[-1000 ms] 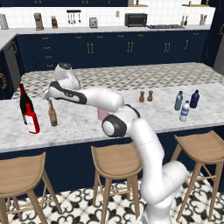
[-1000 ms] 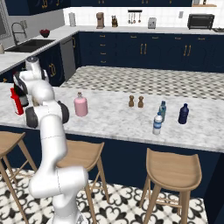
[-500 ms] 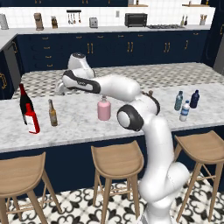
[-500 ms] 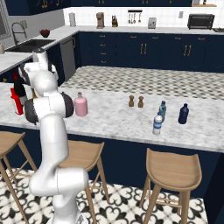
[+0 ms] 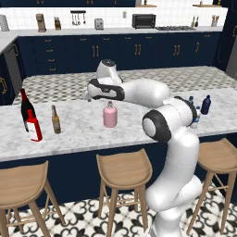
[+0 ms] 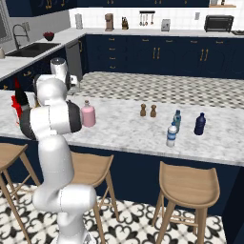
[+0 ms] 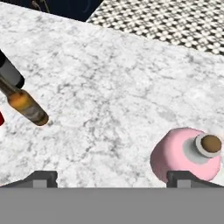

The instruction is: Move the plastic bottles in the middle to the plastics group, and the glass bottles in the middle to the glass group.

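My gripper (image 7: 113,180) hangs open above the marble counter (image 7: 109,87), nothing between its fingertips (image 7: 42,178). In the left base view the gripper (image 5: 86,96) sits behind and left of the pale pink bottle (image 5: 110,115), above it. In the hand view the pink bottle (image 7: 181,158) stands by the right fingertip. The slim brown beer bottle (image 5: 55,120) stands upright beside the red bottle (image 5: 34,126) and the tall dark wine bottle (image 5: 25,105). At the far right, the clear water bottle (image 6: 171,135) stands by the teal bottle (image 6: 177,118) and the navy bottle (image 6: 200,124).
Two small brown shakers (image 6: 147,110) stand mid-counter between the pink bottle and the plastic bottles. Wooden stools (image 5: 124,169) line the counter's near side. My own white arm (image 5: 152,92) arches over the counter's middle.
The hand has swung right, away from the brown beer bottle and toward the pink bottle. The brown bottle stays standing beside the red bottle.
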### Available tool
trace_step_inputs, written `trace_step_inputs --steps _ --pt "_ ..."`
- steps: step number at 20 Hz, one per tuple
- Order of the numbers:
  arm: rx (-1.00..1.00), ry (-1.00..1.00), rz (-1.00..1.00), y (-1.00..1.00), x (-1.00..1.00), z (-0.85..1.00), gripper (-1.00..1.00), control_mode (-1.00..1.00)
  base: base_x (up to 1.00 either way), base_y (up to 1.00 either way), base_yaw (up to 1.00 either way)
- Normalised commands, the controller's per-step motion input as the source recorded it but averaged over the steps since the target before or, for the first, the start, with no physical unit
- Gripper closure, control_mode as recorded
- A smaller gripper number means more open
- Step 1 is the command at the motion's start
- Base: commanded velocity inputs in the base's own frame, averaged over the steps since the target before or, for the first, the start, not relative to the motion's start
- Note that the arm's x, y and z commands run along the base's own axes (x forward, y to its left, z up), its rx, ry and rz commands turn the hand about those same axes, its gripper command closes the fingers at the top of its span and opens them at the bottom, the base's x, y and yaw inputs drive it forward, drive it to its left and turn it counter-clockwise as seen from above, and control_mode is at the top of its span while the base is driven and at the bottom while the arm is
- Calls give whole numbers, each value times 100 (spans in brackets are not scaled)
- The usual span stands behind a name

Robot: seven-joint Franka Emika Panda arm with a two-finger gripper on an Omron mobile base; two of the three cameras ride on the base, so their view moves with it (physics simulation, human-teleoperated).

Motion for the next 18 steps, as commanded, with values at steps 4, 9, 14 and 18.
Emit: trace_step_inputs --steps 4,9,14,18 --pt "0 -2 -20 -75 -3 0 -100 -100 0 0 0" --pt "0 0 -19 -51 0 6 -100 -100 0 0 0" --pt "1 0 -7 -12 5 2 -100 -100 0 0 0" --pt "1 0 -4 0 31 -1 -100 -100 0 0 0"
